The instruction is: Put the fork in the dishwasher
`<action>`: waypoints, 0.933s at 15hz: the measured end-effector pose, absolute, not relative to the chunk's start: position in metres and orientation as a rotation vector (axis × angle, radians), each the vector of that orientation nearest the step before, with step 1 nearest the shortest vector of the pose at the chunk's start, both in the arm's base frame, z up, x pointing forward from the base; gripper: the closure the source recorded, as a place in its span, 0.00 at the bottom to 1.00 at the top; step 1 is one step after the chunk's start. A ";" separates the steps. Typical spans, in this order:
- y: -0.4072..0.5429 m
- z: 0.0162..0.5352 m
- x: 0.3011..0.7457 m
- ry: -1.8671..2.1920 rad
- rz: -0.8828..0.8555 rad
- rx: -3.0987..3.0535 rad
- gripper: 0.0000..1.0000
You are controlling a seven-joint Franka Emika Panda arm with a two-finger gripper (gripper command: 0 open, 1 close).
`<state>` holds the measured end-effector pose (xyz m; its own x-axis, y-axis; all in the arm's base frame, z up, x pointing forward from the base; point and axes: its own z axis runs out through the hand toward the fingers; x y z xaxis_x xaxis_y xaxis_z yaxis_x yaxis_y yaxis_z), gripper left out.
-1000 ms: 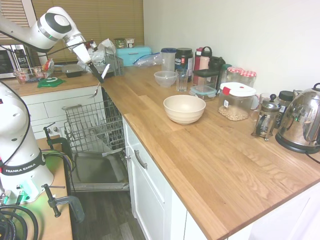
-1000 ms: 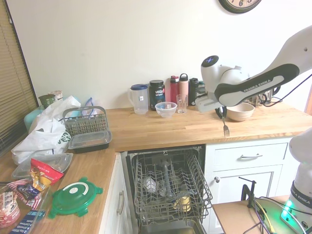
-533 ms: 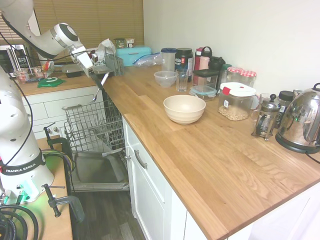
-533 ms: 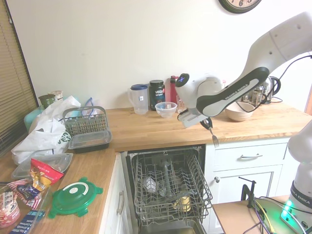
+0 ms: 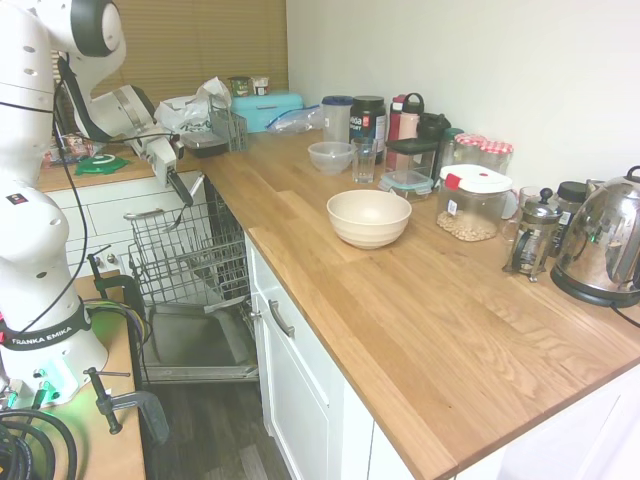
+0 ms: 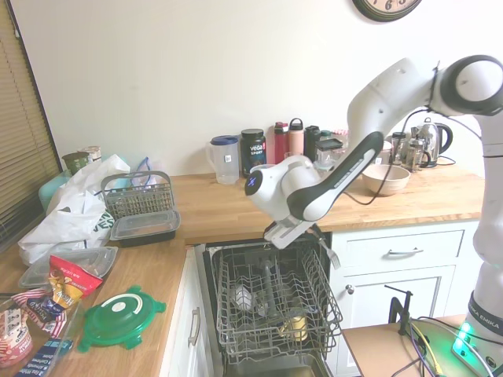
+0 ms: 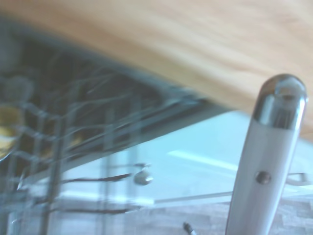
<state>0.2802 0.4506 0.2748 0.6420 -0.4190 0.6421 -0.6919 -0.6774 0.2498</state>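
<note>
The tool [image 6: 314, 233] is clamped on the fork [image 6: 328, 253], which hangs tines-down just above the dishwasher [image 6: 271, 302] rack's near-right edge, below the tabletop [image 6: 259, 206] edge.

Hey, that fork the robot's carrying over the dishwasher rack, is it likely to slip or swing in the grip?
Probably stiff: the fork is slim shiny metal and hangs straight from the gripper. Its smooth handle looks slippery, so it could pivot between the fingers. Likely light; if released above the dishwasher, it may slide through the wire gaps.
</note>
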 end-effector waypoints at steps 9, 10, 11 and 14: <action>0.507 0.199 0.288 -0.685 0.554 2.415 1.00; 0.512 0.196 0.286 -0.624 0.495 2.456 1.00; 0.516 0.196 0.284 -0.565 0.457 2.487 1.00; 0.521 0.196 0.275 -0.414 0.334 2.530 1.00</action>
<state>0.2746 0.5210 0.1962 0.9218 -0.2213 0.3182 -0.3577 -0.8018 0.4787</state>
